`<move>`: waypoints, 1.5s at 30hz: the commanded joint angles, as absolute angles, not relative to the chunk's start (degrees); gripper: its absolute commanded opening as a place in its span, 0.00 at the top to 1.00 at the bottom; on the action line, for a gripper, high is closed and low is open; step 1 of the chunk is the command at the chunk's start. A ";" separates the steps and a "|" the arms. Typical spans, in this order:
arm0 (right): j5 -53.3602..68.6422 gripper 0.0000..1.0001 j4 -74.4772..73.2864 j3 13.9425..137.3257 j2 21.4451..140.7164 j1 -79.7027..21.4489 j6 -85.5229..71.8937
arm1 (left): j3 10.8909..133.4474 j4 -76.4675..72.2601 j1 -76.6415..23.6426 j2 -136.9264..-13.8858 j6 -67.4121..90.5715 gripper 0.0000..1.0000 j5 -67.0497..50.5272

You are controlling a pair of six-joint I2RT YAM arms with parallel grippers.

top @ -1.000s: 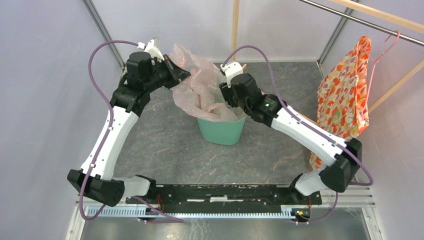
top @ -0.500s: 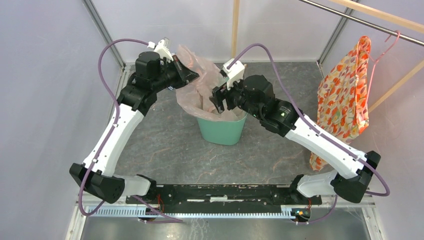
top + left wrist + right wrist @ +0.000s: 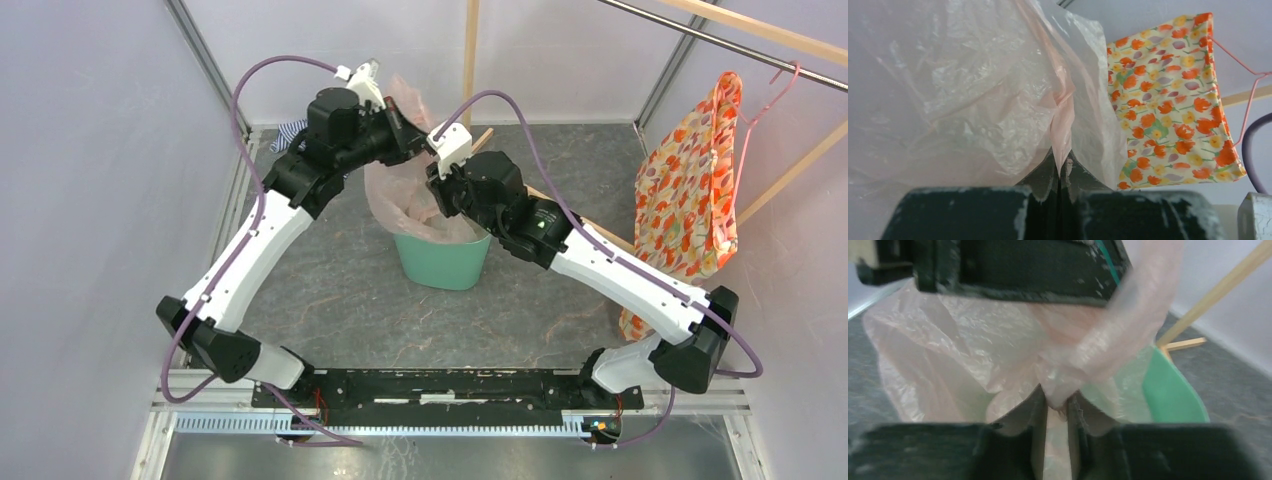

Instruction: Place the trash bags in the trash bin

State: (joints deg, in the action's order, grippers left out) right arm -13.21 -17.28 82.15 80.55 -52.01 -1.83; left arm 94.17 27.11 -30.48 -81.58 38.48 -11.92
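Evidently left gripper (image 3: 1062,167) clamps trash bag (image 3: 958,90) aloft over trash bin (image 3: 445,262). Narrow-set right gripper (image 3: 1055,397) nips a fold, probably for stuffing.

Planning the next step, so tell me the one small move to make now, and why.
Probably draw the right gripper away from the left gripper, toward the rim of the round mint-green plastic bin. Both seem clamped on folds of the thin pale pink crinkly plastic bag, close together above the bin, its lower part hanging inside; spreading them should open its mouth.
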 commanded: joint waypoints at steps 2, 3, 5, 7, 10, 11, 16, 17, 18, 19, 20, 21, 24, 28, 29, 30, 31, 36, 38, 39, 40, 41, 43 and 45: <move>-22.17 0.92 -17.14 82.59 77.15 -49.81 -2.37 | 100.83 25.89 -33.86 -86.03 39.93 0.98 -9.26; -22.65 0.99 -18.14 82.26 76.25 -48.60 -2.93 | 101.76 26.23 -34.04 -86.83 39.84 0.98 -9.23; -21.77 1.00 -20.08 80.93 73.78 -45.13 -4.33 | 103.26 26.53 -34.12 -87.45 39.61 0.98 -9.11; -20.88 1.00 -21.15 78.60 70.71 -41.48 -4.98 | 103.96 26.52 -34.11 -87.54 39.40 0.98 -9.13; -20.70 1.00 -23.51 75.48 66.92 -36.09 -5.44 | 104.19 26.47 -34.10 -87.40 39.13 0.98 -9.26; -20.42 1.00 -24.11 74.79 66.07 -34.54 -5.46 | 104.11 26.54 -34.12 -87.37 38.93 0.98 -9.40; -19.43 1.00 -25.83 71.11 63.74 -30.93 -6.15 | 101.85 27.32 -34.10 -85.96 37.57 0.98 -8.62; -19.55 1.00 -26.19 70.62 63.45 -30.54 -6.32 | 100.87 27.71 -34.11 -85.24 37.23 0.98 -7.93; -19.58 1.00 -26.35 70.14 62.91 -30.23 -6.33 | 99.90 28.49 -34.09 -84.45 36.67 0.98 -6.70; -19.43 1.00 -26.52 69.93 62.49 -30.17 -6.41 | 98.88 29.21 -34.07 -83.53 36.08 0.98 -5.28; -19.12 1.00 -26.85 70.14 62.09 -30.07 -6.37 | 97.92 29.94 -34.02 -82.49 35.39 0.98 -3.65; -18.59 0.99 -27.72 70.89 61.89 -30.13 -6.44 | 97.32 30.66 -33.94 -81.47 34.70 0.98 -2.18; -13.60 0.88 -28.56 73.10 60.67 -30.19 -5.73 | 96.74 31.92 -33.93 -80.48 33.29 0.98 -1.17; -2.50 0.52 -29.10 76.55 58.76 -30.22 -6.13 | 96.47 31.69 -34.03 -80.32 33.05 0.98 -3.58; -0.81 0.46 -29.53 77.58 58.31 -30.16 -6.26 | 96.47 31.45 -34.02 -80.40 33.05 0.98 -4.12; 1.21 0.41 -29.85 78.28 57.91 -30.19 -6.52 | 96.42 31.34 -34.01 -80.46 33.05 0.98 -4.67; 3.61 0.38 -30.06 79.02 57.44 -30.22 -6.95 | 96.42 31.21 -34.01 -80.50 33.05 0.98 -5.16; 16.10 0.38 -27.49 81.42 55.42 -31.17 -8.67 | 96.41 30.43 -34.15 -80.76 33.12 0.98 -6.87; 16.99 0.38 -26.62 83.04 55.48 -32.22 -8.50 | 96.42 30.18 -34.15 -80.75 33.26 0.98 -7.17; 17.11 0.37 -26.39 84.18 55.78 -32.99 -8.22 | 96.42 30.05 -34.14 -80.77 33.30 0.98 -7.24; 16.99 0.37 -26.28 85.47 56.63 -33.89 -8.01 | 96.46 30.04 -34.11 -80.72 33.35 0.98 -7.29; 16.46 0.37 -26.28 86.56 57.53 -34.90 -7.77 | 96.42 29.97 -34.12 -80.76 33.39 0.98 -7.30; 14.03 0.37 -26.71 88.85 60.77 -38.12 -6.40 | 96.44 29.84 -34.17 -80.77 33.40 0.98 -7.41; 8.80 0.37 -28.01 92.21 64.68 -41.95 -3.97 | 96.46 29.79 -34.11 -80.77 33.56 0.98 -7.50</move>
